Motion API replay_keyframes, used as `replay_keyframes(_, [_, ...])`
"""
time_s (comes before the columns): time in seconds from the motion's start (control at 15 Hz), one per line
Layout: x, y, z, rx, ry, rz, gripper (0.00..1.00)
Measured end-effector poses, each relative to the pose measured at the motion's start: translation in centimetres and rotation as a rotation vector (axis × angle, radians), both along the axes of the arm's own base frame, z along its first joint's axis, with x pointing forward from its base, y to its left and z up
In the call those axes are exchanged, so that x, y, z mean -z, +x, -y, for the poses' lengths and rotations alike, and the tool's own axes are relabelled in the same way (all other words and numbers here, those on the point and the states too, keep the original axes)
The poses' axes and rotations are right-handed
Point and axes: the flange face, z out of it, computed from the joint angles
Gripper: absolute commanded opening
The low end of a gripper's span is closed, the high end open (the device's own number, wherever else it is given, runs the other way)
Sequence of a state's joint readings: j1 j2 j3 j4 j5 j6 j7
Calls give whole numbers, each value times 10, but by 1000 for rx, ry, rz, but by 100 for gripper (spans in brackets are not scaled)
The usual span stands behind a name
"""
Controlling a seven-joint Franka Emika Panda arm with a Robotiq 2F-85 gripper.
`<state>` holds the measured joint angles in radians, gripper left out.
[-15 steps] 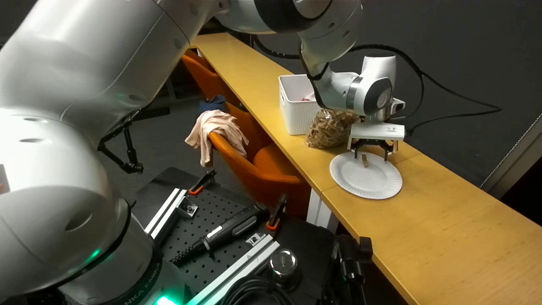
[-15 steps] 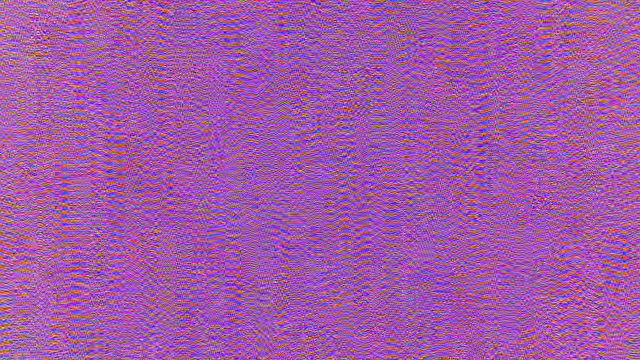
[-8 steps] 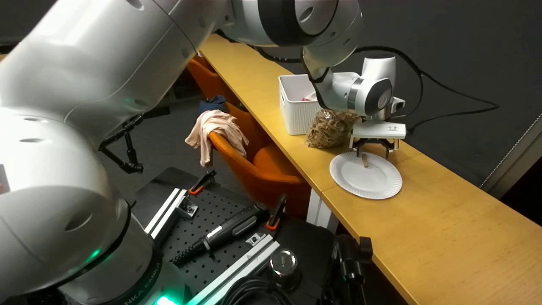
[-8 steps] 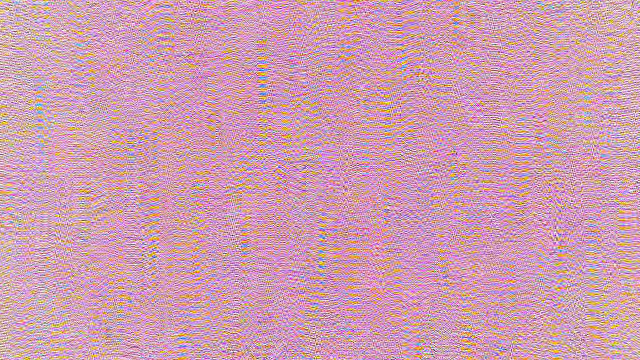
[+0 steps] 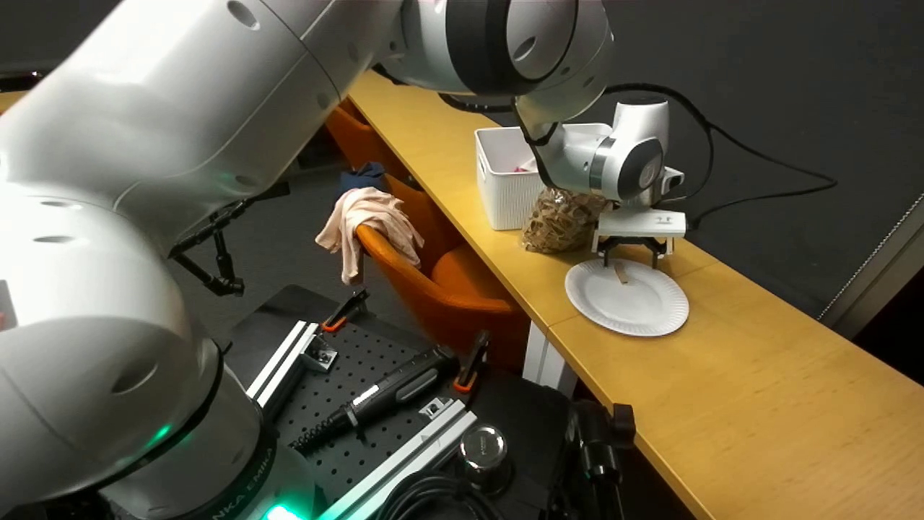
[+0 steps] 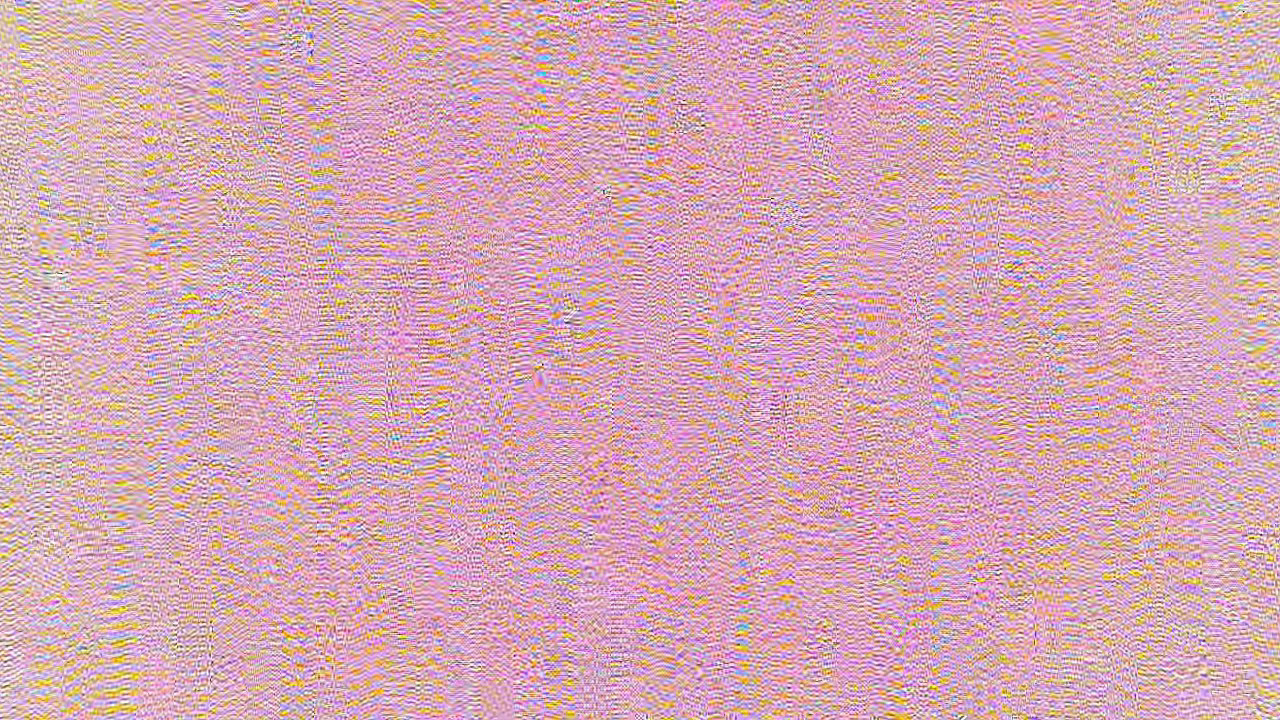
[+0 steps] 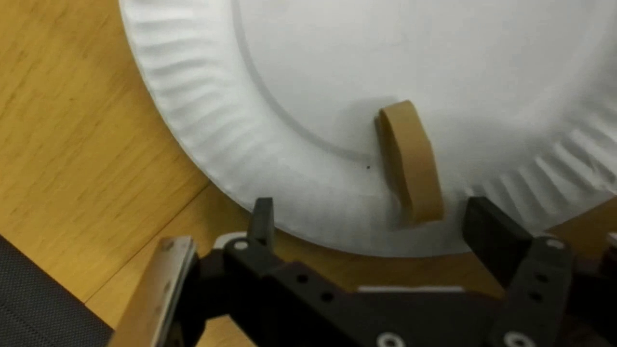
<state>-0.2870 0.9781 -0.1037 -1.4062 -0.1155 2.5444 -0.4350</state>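
Observation:
A white paper plate (image 5: 626, 310) with a crimped rim lies on the wooden table (image 5: 765, 390). On its near-gripper side rests a narrow tan loop (image 7: 420, 166), lying across the rim's inner edge; it also shows as a small tan strip (image 5: 621, 274) in an exterior view. My gripper (image 7: 369, 205) stands open and points down over the plate's edge. Its black fingertips (image 7: 263, 214) are spread wide, with the loop's end between and just ahead of them, closer to the right-hand finger. Nothing is held. Whether the fingertips touch the plate I cannot tell.
A clear bag of tan loops (image 5: 563, 224) sits beside the gripper, against a white ribbed basket (image 5: 509, 206). Orange chairs (image 5: 462, 296), one draped with pink cloth (image 5: 372, 220), line the table's edge. The remaining exterior view shows only coloured noise.
The gripper has shifted slightly and the upper arm has sunk a little. The plate has slid a touch to the right and away, and the loop leans a bit more. Jaws stay open.

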Motion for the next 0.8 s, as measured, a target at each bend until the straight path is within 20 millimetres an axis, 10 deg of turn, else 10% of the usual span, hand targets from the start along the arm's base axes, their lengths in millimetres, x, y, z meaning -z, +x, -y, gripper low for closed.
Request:
replay_keyframes(0.53, [3, -2, -3, 1, 6, -5, 100])
replay_keyframes(0.6, [4, -3, -2, 2, 7, -7, 75])
replay_keyframes(0.8, [7, -7, -2, 7, 11, -14, 58])
